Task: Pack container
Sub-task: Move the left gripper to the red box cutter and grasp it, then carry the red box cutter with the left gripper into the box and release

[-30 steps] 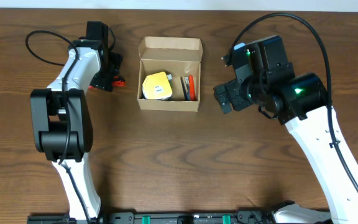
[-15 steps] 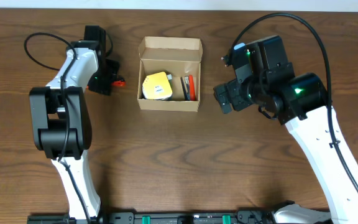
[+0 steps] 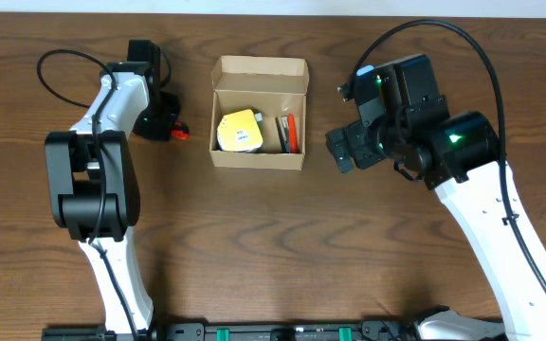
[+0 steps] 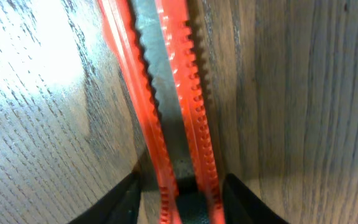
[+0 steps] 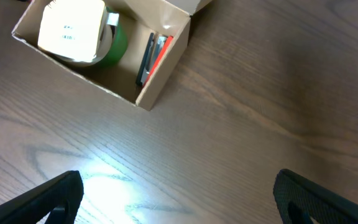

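Observation:
The container [image 3: 258, 159] is a tan cardboard box with its flap lid open at the table's centre back. It holds a yellow-topped green roll [image 3: 238, 130] and a red and black tool [image 3: 290, 134]. It also shows in the right wrist view [image 5: 151, 84]. A red-handled tool [image 3: 180, 134] lies on the table left of the box. My left gripper [image 3: 164, 128] is closing around its two serrated red handles [image 4: 180, 81], with my fingers [image 4: 179, 186] on either side. My right gripper [image 3: 341, 152] is open and empty just right of the box [image 5: 176, 199].
Dark wood table [image 3: 273, 246]. A black cable [image 3: 60, 80] loops at the back left by the left arm. The table's far edge runs along the top of the overhead view.
My left gripper has shifted slightly toward the front and the red tool's tip has moved a little toward the front with it. The right arm and the box have not moved.

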